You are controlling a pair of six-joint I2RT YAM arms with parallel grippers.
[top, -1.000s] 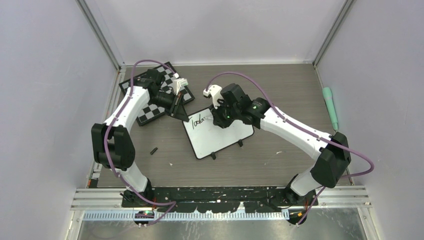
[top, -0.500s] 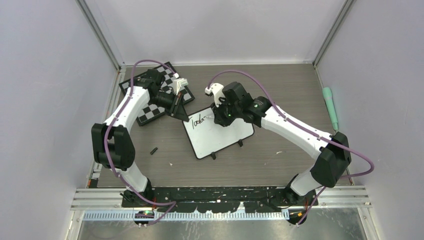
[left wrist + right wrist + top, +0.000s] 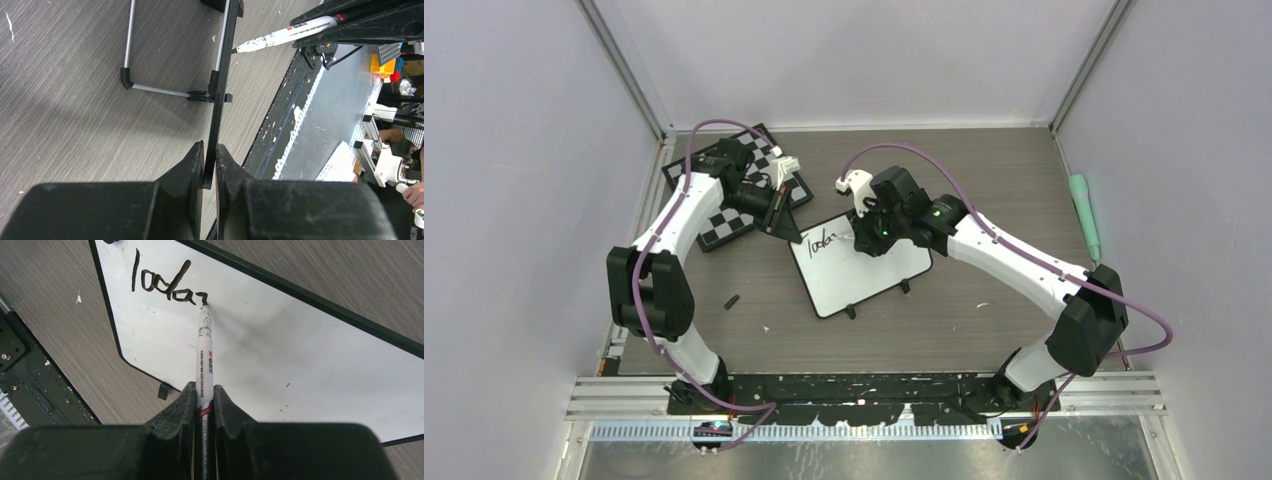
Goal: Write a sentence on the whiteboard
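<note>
The whiteboard [image 3: 864, 272] lies in the middle of the table, white with a thin black frame and two small feet. Its upper left bears the black letters "Toda" and part of a further letter [image 3: 165, 282]. My right gripper [image 3: 204, 390] is shut on a white marker [image 3: 204, 357], whose tip touches the board at the end of the writing. From above it hovers over the board's top edge [image 3: 871, 240]. My left gripper [image 3: 210, 162] is shut on the whiteboard's edge [image 3: 220, 85], seen edge-on, at the board's top left corner [image 3: 786, 228].
A black-and-white checkered chessboard [image 3: 724, 228] lies at the back left under my left arm. A small black piece [image 3: 732, 300] lies on the table left of the whiteboard. A teal marker-like object [image 3: 1084, 215] lies at the right wall.
My right gripper has shifted slightly right along the board with the marker, and the written line has grown a little longer. My left arm has not moved.
</note>
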